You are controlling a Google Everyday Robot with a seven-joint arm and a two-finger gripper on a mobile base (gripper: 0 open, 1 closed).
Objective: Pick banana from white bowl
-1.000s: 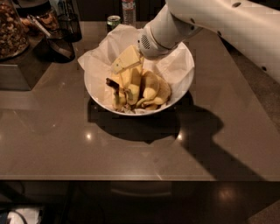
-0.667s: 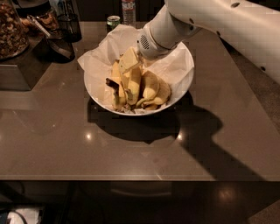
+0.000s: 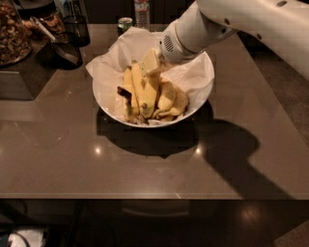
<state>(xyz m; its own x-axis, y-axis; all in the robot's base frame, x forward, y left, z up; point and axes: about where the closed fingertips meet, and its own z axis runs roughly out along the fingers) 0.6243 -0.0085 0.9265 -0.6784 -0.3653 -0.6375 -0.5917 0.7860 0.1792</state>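
1. Gripper (image 3: 152, 65): it is down inside the white bowl (image 3: 110, 107), at the upper end of the banana pile. It sits at the end of a white arm (image 3: 251, 19) that enters from the upper right. The wrist housing and the fruit cover its tip, so I cannot tell whether it holds anything, but it is closing.

2. Banana (image 3: 137, 89): I take the long, slim, nearly straight one in the left part of the pile as the target. It lies in the bowl and runs from near the gripper toward the near rim. Its upper end is just beside the gripper; I cannot confirm contact.

3. Other bananas (image 3: 170, 99): shorter, more curved pieces lie to the right of the target, touching one another. A dark stem end (image 3: 122, 91) shows at the left of the pile.

4. Lining: crumpled white paper (image 3: 116, 58) lies under the fruit and rises above the far-left rim.

5. Desk (image 3: 145, 164): brown and glossy. The bowl stands on its far half, and the bowl and arm cast dark shadows toward the near and right sides.

6. Far edge: a green can (image 3: 125, 23) and a clear bottle (image 3: 141, 9) stand just behind the bowl.

7. Far left: a jar of nuts (image 3: 12, 34), a dark scoop (image 3: 67, 50) and a mesh cup (image 3: 77, 28) sit well apart from the bowl.
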